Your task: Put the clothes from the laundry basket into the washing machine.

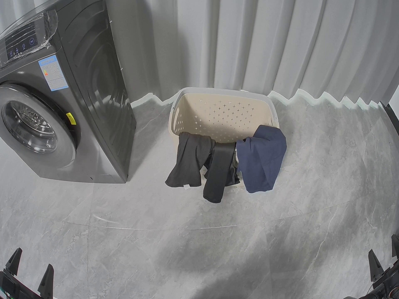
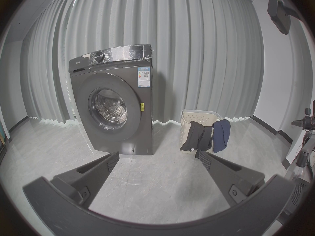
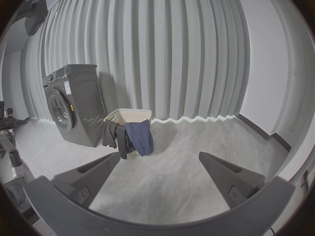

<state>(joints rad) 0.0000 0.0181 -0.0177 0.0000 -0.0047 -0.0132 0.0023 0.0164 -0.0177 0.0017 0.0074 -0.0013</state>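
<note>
Clothes [image 1: 219,167], black then blue, hang over the front rim of the laundry basket [image 1: 224,91], right of the washing machine [image 1: 95,84]. They look soft, light and floppy, so I would pinch a thick fold there. My left gripper [image 1: 33,259] and right gripper [image 1: 382,246] sit low, far apart, both spread wide and empty.

A grey washing machine [image 1: 83,104] is located at the left, with its round door [image 1: 29,127] set in the front panel. A beige laundry basket [image 1: 224,109] is placed on the tiled floor [image 1: 166,237], against the white curtain [image 1: 249,34]. A black garment [image 1: 191,156], a dark grey garment [image 1: 219,171] and a navy garment [image 1: 262,158] are draped side by side over its near rim. The left gripper [image 1: 32,259] and right gripper [image 1: 382,246] are held low with fingers spread, well apart from the basket.
</note>
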